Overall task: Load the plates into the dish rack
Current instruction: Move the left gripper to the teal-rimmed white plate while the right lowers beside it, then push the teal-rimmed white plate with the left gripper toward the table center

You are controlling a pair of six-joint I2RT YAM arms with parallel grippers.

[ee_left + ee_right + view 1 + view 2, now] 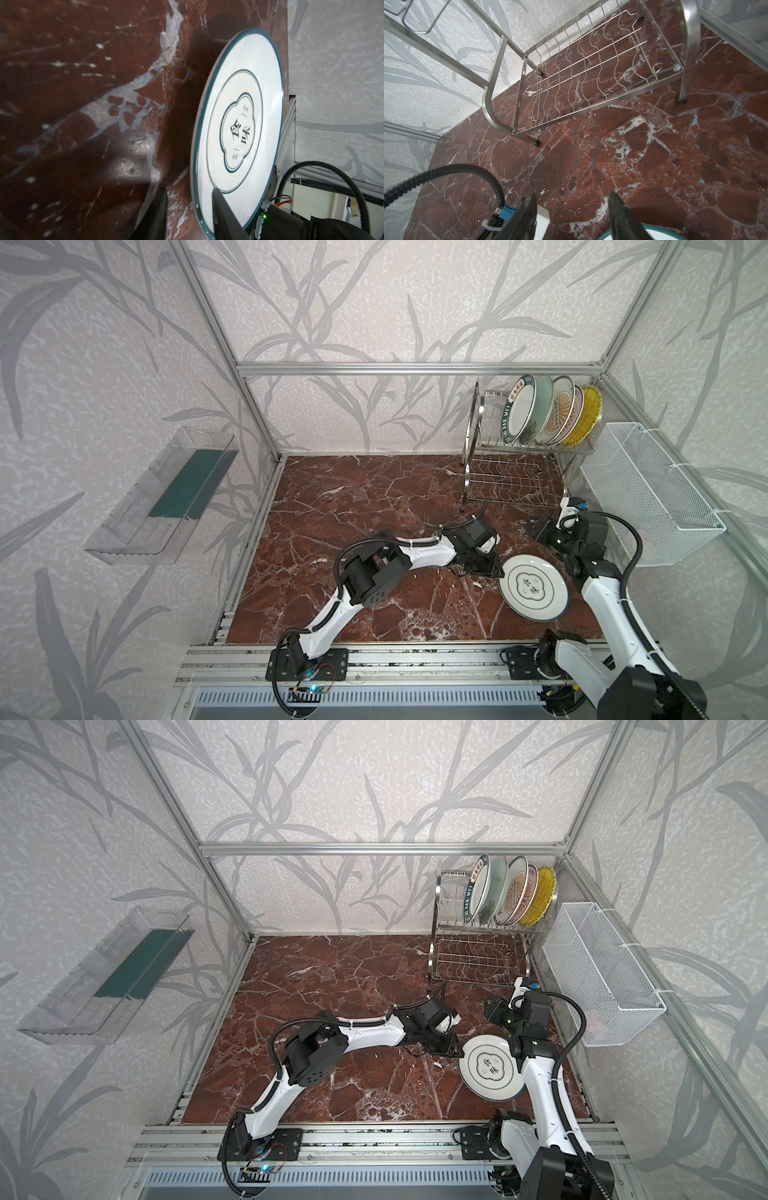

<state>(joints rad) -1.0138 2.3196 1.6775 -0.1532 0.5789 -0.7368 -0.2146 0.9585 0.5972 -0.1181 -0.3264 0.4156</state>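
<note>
Bright, even light; glare patch on marble worktop; cloud-emblem plate casts dark shadow; wrist views soft, edges warped.

- Both top views look steeply down from above the near edge of the tabletop, covering all of it up to the dish rack at the far right corner.
- The left wrist view sits low and close, facing the cloud-emblem plate, which both top views also show.
- The right wrist view looks down closely onto the dish rack's lower tier.
</note>
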